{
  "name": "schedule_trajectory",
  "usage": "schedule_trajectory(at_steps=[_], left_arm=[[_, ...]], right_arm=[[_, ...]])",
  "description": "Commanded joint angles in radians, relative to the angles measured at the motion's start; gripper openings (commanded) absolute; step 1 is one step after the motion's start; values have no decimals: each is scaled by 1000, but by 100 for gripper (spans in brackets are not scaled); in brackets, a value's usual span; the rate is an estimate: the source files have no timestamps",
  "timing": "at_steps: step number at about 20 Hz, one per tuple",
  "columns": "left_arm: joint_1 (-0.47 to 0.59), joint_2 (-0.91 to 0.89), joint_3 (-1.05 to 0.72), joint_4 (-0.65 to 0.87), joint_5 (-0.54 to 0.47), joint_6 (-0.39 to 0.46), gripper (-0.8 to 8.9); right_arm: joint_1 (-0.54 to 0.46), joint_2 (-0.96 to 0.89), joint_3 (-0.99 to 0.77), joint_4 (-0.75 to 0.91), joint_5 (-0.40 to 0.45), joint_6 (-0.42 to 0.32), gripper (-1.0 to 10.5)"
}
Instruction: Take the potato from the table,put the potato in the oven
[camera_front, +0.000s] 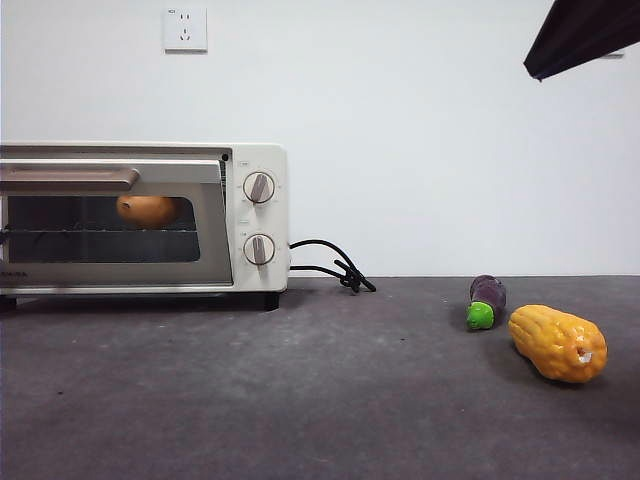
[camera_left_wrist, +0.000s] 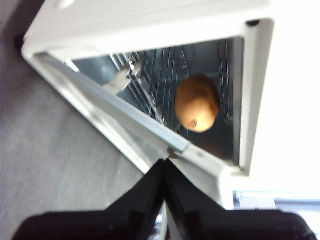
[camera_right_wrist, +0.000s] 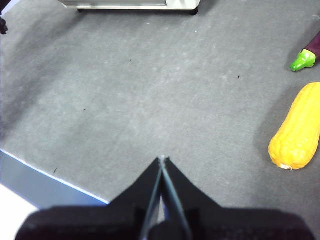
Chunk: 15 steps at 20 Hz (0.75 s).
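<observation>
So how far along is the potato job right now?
Mostly done: the potato lies on the wire rack inside the oven. In hand: the left gripper, shut, sits at the door's edge. The right gripper, shut, waits over the table. Left: possibly closing the door.

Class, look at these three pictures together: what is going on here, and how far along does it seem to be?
The potato already lies on the wire rack inside the oven, so the main job looks done. The left gripper, jaws shut and holding nothing, is right at the oven's door, which the left wrist view shows partly open. The right gripper, also shut and empty, hangs above the table. The corn and the eggplant lie untouched on the table, away from the oven.
</observation>
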Motion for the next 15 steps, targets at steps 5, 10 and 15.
schedule_trajectory(at_steps=[5,10,15], left_arm=[[-50,2,64,29,-109,-32,-8],[-77,2,186,8,-108,-27,-8],[-114,2,210,-105,-16,54,-8]], right_arm=[[0,2,-10,5,1,42,-2],[0,2,-10,4,5,56,-2],[0,2,-10,5,8,56,1]])
